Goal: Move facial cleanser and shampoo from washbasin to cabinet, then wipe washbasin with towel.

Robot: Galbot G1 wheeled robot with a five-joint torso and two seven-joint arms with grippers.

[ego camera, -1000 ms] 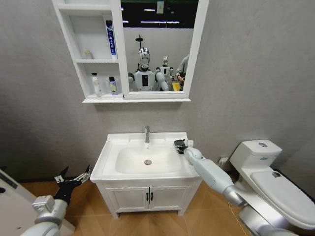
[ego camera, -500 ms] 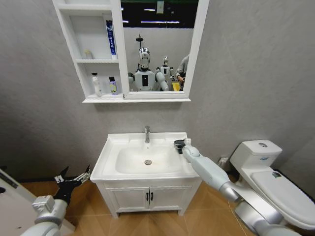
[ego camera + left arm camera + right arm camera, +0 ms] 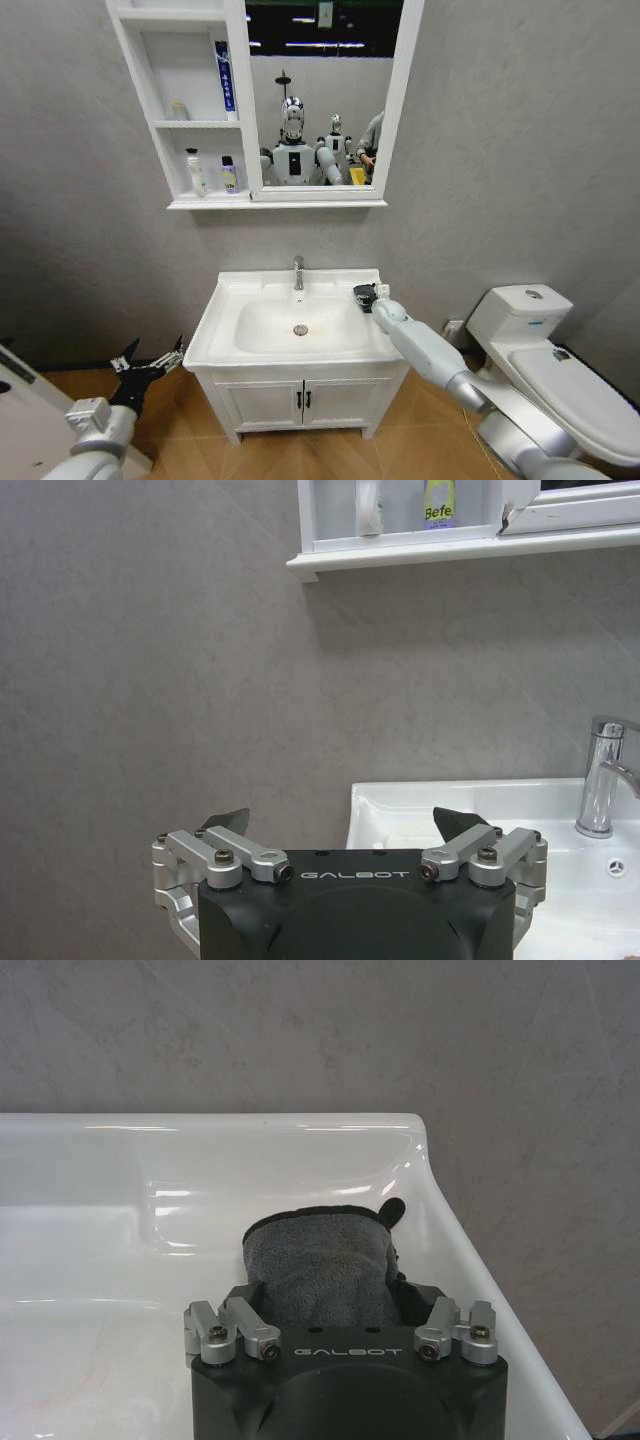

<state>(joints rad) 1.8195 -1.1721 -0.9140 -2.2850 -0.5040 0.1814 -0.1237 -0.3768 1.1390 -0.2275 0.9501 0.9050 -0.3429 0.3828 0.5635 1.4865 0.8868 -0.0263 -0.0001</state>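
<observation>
The white washbasin [image 3: 225, 310] stands below the wall cabinet [image 3: 135, 70]. On the basin's right rim my right gripper [image 3: 366, 296] is closing on the dark grey towel [image 3: 318, 1265], which presses on the ledge; one fingertip [image 3: 393, 1210] shows beside the cloth. A white bottle [image 3: 195, 172] and a small yellow-green bottle [image 3: 229, 175] stand in the cabinet's lowest niche, and a blue-and-white tube [image 3: 223, 77] in the middle one. Which is the facial cleanser or the shampoo I cannot tell. My left gripper [image 3: 150, 362] hangs open, low and left of the basin.
A chrome tap [image 3: 298, 272] rises at the back of the bowl, with the drain [image 3: 300, 329] below it. A two-door vanity [image 3: 300, 400] carries the basin. A white toilet [image 3: 545, 360] stands close on the right. A mirror [image 3: 320, 90] adjoins the shelves.
My right gripper has edged slightly left along the right rim with the towel between its open fingers. The left arm has not moved.
</observation>
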